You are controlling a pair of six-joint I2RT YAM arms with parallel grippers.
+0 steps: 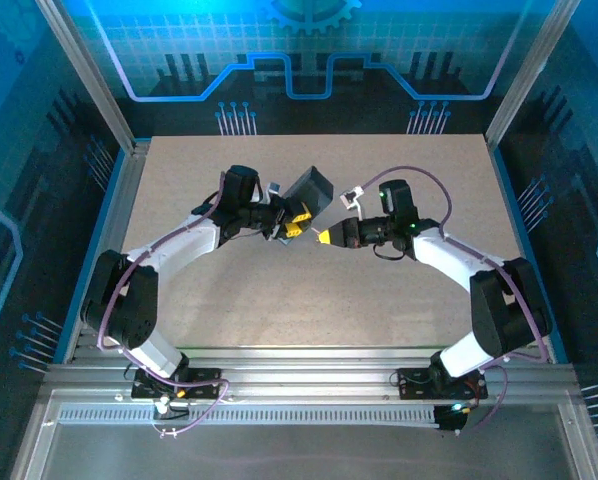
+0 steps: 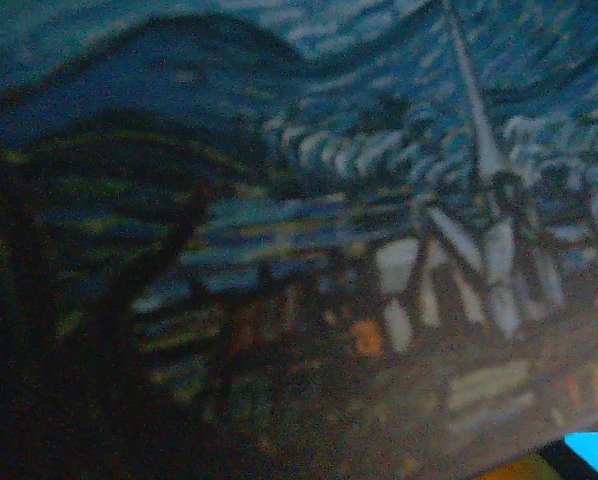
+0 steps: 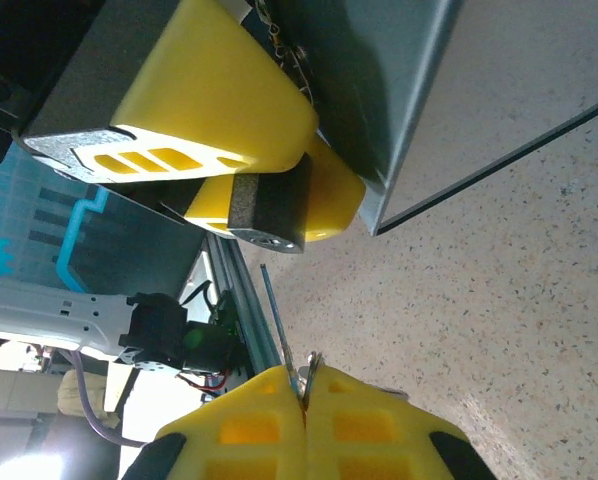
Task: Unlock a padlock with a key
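Above speckled tabletop [image 1: 279, 300], blue-lit walls [image 1: 24, 180], left claw [image 1: 291, 226] clamped on tin [image 1: 310, 190], right claw [image 3: 305, 398] pinching key [image 3: 277, 322]

No lettering, label, brand or number is legible on any surface.

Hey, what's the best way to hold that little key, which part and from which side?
Probably by its back end, pinched across the flat faces from behind, as the right gripper does now. The key sits edge-on between the closed fingertips, and its thin shaft sticks out forward, free.
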